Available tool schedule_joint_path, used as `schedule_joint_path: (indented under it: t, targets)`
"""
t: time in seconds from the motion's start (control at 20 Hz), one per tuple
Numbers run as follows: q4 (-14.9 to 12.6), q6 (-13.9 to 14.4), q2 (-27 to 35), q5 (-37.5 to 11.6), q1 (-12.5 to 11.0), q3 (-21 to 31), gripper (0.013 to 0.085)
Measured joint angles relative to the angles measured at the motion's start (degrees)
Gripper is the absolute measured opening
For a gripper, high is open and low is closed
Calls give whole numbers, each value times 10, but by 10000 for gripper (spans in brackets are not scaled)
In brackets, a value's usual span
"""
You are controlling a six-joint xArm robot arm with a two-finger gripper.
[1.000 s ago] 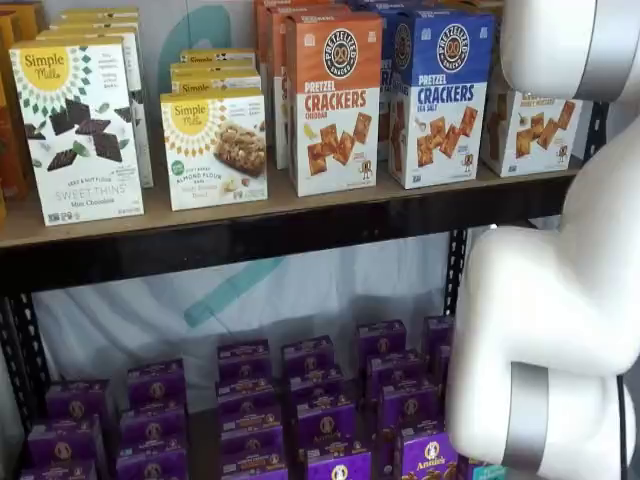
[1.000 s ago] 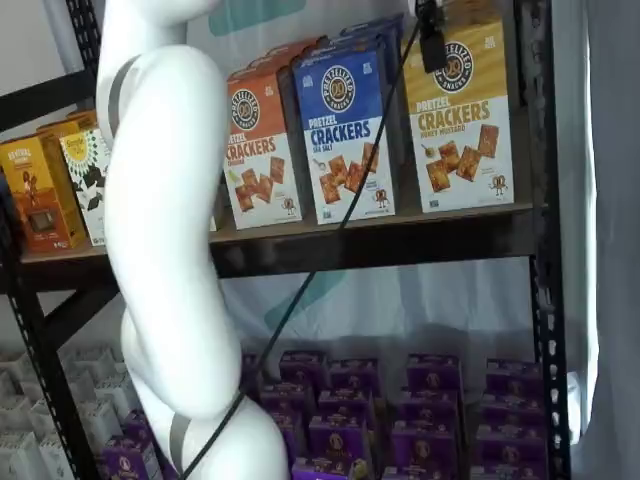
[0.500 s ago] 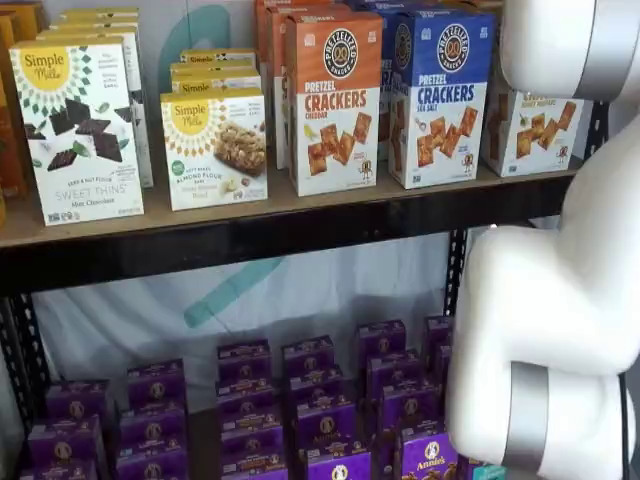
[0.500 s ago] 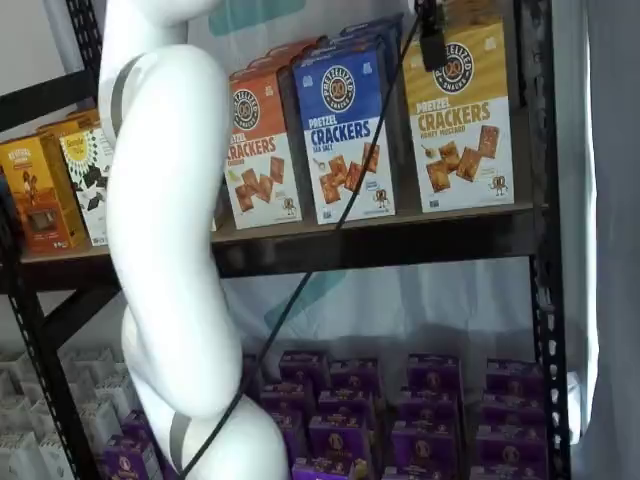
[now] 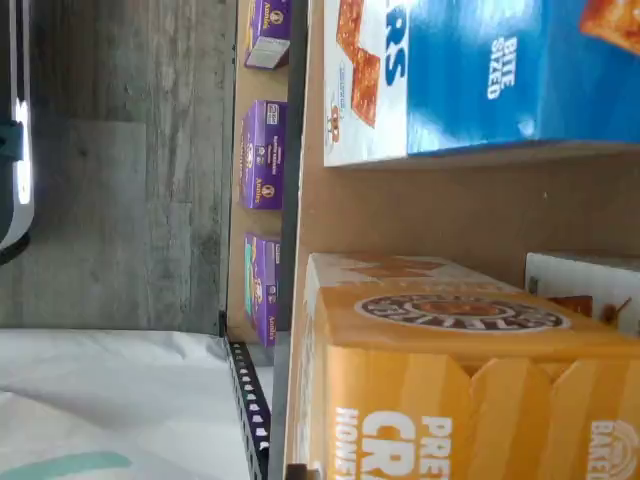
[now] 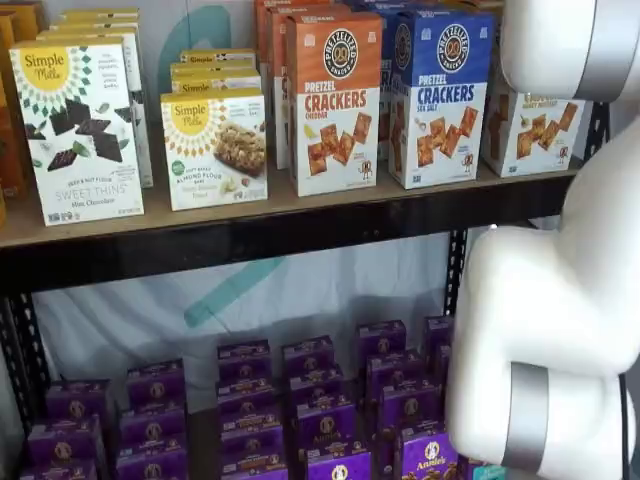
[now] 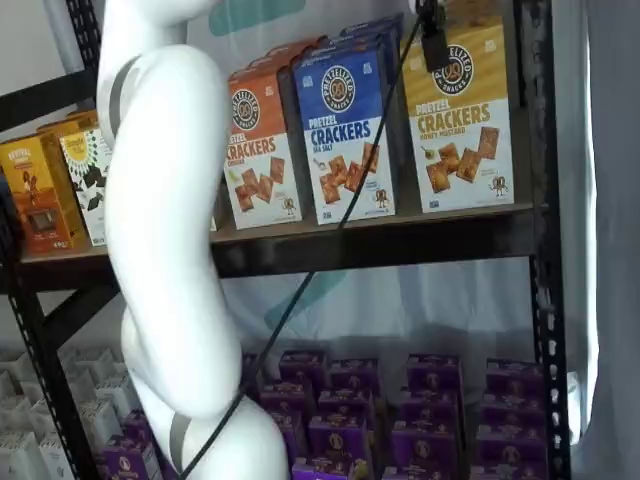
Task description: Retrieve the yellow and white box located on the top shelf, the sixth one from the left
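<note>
The top shelf is a brown wooden board with a thick black front rail, sitting on black perforated uprights, and behind it all a white sheet with a teal mark is hanging as a backdrop. Below, rows of purple boxes are sitting on the lower level, and the wrist view is catching a grey wood-look floor past the shelf edge. The yellow box is standing upright at the right end of the top shelf, just beside the blue box, with the orange box next along. Its long axis is running vertical, its printed front is facing out toward the cameras, yellow part up top with the round dark logo, white part with the cracker picture at the bottom. In the other shelf view it's mostly hidden behind the white arm, only the lower white part is peeking out. The wrist view is showing its yellow top flap from close above, with a bare strip of board between it and the blue box. The gripper is hanging from the top edge with its cable beside it, right in front of the yellow box's upper part, but only a dark finger is showing side-on, so can't tell if it's grasping the box or spread apart.
</note>
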Motion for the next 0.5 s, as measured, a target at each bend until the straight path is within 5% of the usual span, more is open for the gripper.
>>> schedule_joint_path:
  t: [0.45,0.5]
  targets:
    - [-3,-5,-12,-16,-3,17,690]
    - [-3,-6,-12,-16,-3,18,650]
